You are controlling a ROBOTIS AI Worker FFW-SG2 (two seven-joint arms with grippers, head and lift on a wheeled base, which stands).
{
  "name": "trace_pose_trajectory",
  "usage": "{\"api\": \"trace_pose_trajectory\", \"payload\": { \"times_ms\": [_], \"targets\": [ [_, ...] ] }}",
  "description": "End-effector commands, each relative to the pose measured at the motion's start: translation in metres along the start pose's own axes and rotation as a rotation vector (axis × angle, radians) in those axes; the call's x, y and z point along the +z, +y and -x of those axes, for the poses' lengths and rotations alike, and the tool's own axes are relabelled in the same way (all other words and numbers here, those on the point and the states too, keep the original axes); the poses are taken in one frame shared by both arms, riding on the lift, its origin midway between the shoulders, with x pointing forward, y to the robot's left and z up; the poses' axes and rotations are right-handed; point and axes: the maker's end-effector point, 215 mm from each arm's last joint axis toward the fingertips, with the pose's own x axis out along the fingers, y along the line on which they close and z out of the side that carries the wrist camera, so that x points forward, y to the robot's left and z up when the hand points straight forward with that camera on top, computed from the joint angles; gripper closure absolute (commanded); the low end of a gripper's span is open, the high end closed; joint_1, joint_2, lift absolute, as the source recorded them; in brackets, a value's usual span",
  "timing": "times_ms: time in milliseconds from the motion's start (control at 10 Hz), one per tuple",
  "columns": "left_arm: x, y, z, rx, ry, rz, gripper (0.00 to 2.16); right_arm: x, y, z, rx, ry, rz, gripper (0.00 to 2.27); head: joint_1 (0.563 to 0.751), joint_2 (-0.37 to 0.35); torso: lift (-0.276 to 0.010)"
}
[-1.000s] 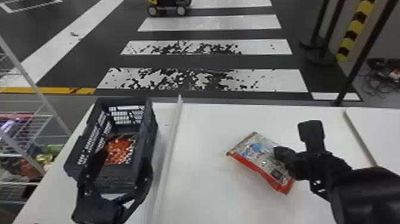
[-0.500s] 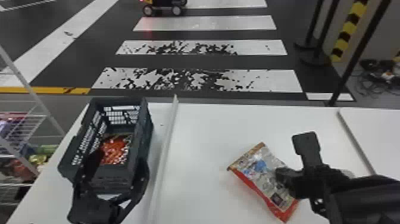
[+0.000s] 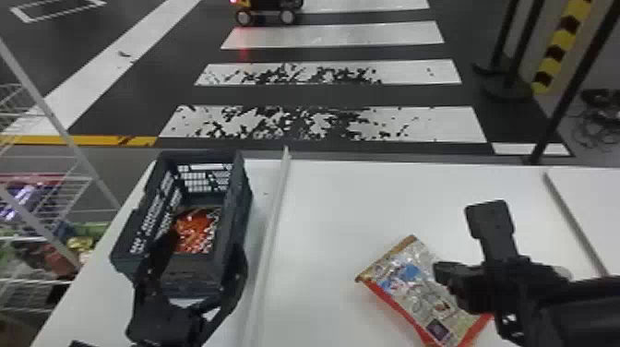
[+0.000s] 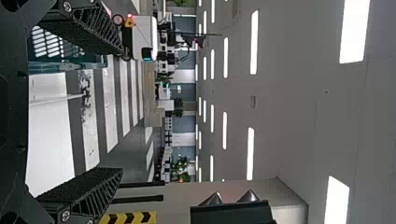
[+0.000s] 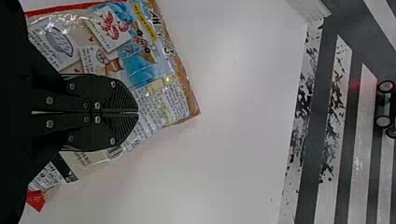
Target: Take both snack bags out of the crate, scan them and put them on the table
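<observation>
In the head view my left gripper (image 3: 204,242) stands open at the near end of the dark crate (image 3: 240,194), a finger at either side; an orange-red snack bag (image 3: 198,230) lies inside. The left wrist view has the left gripper (image 4: 122,109) with its fingers wide apart and the crate (image 4: 70,66) near one of them. Over at the right, my right gripper (image 3: 440,274) is shut on the other snack bag (image 3: 406,286), outside the crate. Seen from the right wrist, the right gripper (image 5: 137,113) has its fingers together across this snack bag (image 5: 154,98), print side up.
A pale raised strip (image 3: 272,221) runs along the white table (image 3: 332,207) between crate and held bag. A wire shelf (image 3: 60,203) with goods stands at the left. Another ridge (image 3: 574,221) marks the table's right side. Black posts (image 3: 560,92) rise beyond the table.
The right gripper and its bag have come nearer to the robot, and the bag has turned a little. Beside the crate, the left gripper has hardly moved.
</observation>
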Motion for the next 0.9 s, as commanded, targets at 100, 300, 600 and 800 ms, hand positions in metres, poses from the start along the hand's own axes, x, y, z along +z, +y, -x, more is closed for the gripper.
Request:
{"api": "trace_pose_trajectory", "payload": {
  "times_ms": [100, 300, 600, 800],
  "targets": [
    [-0.001, 0.001, 0.001, 0.002, 0.001, 0.000, 0.10, 0.006, -0.023, 0.004, -0.025, -0.013, -0.033, 2.26, 0.695, 0.126, -0.091],
    [-0.002, 0.001, -0.001, 0.001, 0.001, 0.002, 0.10, -0.014, 0.012, 0.026, 0.128, 0.040, -0.110, 2.26, 0.695, 0.110, -0.091],
    [-0.001, -0.002, -0.001, -0.004, 0.000, 0.004, 0.10, -0.016, 0.075, 0.054, 0.326, 0.073, -0.133, 2.26, 0.695, 0.174, -0.091],
    [-0.001, -0.002, -0.001, -0.005, 0.000, 0.002, 0.10, -0.014, 0.111, 0.061, 0.423, 0.074, -0.134, 2.26, 0.695, 0.234, -0.091]
  ]
}}
